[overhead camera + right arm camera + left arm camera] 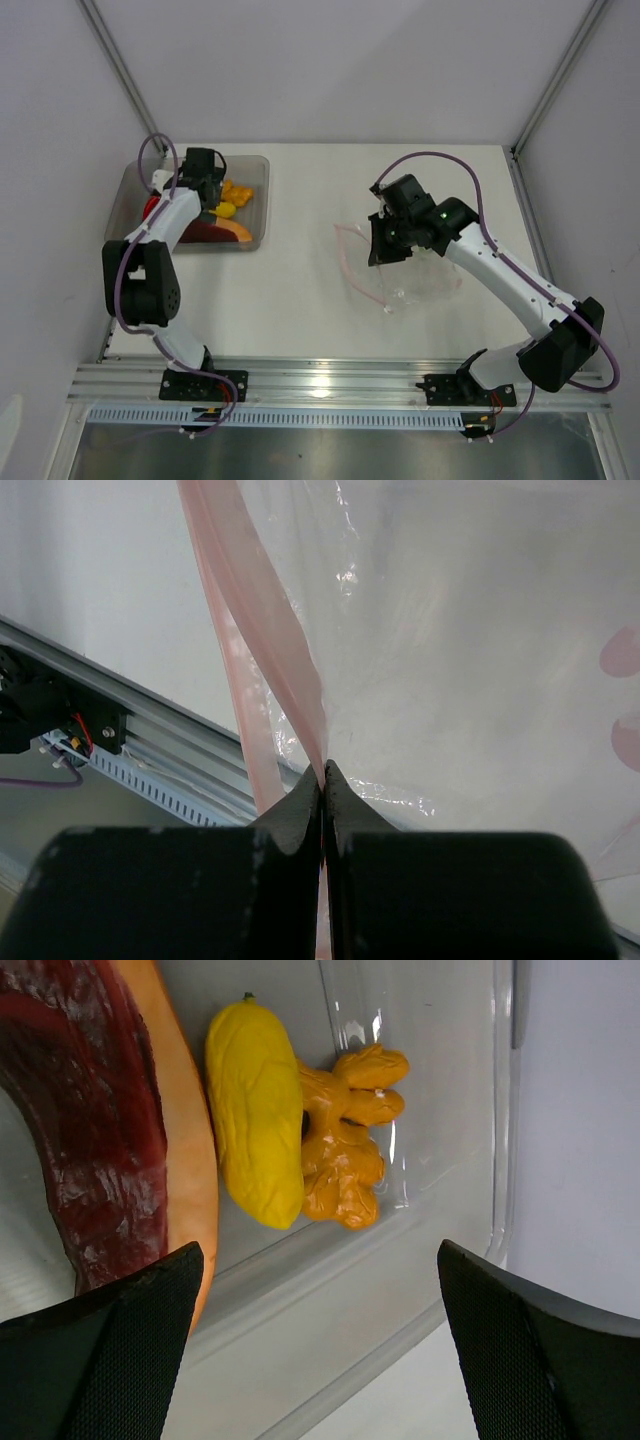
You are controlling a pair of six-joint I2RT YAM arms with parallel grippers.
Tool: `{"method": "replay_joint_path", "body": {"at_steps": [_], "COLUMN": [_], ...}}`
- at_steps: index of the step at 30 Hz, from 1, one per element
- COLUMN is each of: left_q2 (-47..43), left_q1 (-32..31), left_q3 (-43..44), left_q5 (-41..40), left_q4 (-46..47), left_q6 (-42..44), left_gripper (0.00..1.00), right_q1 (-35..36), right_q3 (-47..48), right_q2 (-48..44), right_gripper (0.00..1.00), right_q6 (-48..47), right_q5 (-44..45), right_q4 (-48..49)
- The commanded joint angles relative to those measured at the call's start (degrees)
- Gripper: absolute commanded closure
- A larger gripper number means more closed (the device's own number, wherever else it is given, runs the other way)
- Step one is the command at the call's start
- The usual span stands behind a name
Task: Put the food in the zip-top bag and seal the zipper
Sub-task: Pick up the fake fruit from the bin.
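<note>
The food lies in a grey translucent tray (258,205) at the back left: a yellow piece (255,1125), an orange knobbly bit (345,1165) and an orange-red slice (120,1130). My left gripper (205,178) hovers over the tray, open, with nothing between its fingers (110,1360). The zip-top bag (415,280) is clear and lies right of centre, its mouth gaping toward the left. My right gripper (325,780) is shut on the pinkish zipper (285,670) strip at the bag's mouth and holds that edge up.
Metal frame posts rise at the back left (125,75) and back right (555,85). An aluminium rail (330,385) runs along the table's near edge by both arm bases.
</note>
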Motion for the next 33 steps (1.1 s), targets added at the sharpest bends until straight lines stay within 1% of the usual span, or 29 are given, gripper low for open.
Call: {"method": "replay_joint_path", "body": {"at_steps": [1, 7, 9, 12, 14, 15, 17, 22, 24, 28, 33], "left_q2": [3.8, 10.8, 12.4, 14.1, 15.2, 15.7, 17.4, 18.6, 19.2, 21.3, 23.9], "left_q1": [1.7, 2.2, 2.2, 2.2, 2.2, 3.7, 4.0, 4.9, 5.0, 5.0, 5.4], "left_q3": [5.4, 11.3, 12.1, 12.8, 14.8, 15.6, 17.9, 17.5, 17.8, 19.3, 19.9], "left_q5": [2.1, 4.1, 4.6, 5.3, 5.4, 5.3, 5.1, 6.7, 6.7, 7.0, 10.1], "left_q4": [-4.1, -6.7, -6.4, -6.0, -7.2, -9.1, -11.2, -11.2, -11.4, -13.4, -12.5], "left_q6": [-2.8, -4.3, -4.8, -5.2, -5.6, -5.7, -6.0, -6.6, -6.9, -7.6, -8.1], "left_gripper": [0.01, 0.05, 0.10, 0.13, 0.13, 0.14, 0.14, 0.15, 0.17, 0.18, 0.19], "right_q1": [-0.3, -0.5, -0.7, -0.9, -1.1, -1.2, -1.4, -1.5, -1.5, -1.6, -1.9], "right_q3": [1.8, 2.3, 2.2, 2.1, 2.1, 2.1, 2.0, 1.6, 1.3, 1.3, 1.5], "right_q2": [0.3, 0.6, 0.7, 1.1, 1.3, 1.3, 1.4, 1.4, 1.4, 1.3, 1.7], "right_gripper": [1.00, 1.00, 1.00, 1.00, 1.00, 1.00, 1.00, 1.00, 1.00, 1.00, 1.00], "right_q6": [-0.9, -1.2, -1.2, -1.2, -1.2, -1.3, -1.2, -1.2, -1.2, -1.3, -1.5], "right_q5": [0.2, 1.6, 1.7, 1.7, 1.8, 1.7, 1.7, 1.2, 1.4, 1.5, 1.5], "right_q4": [-1.3, -1.9, -1.9, -1.8, -1.7, -1.5, -1.4, -1.2, -1.1, -1.0, -1.0]}}
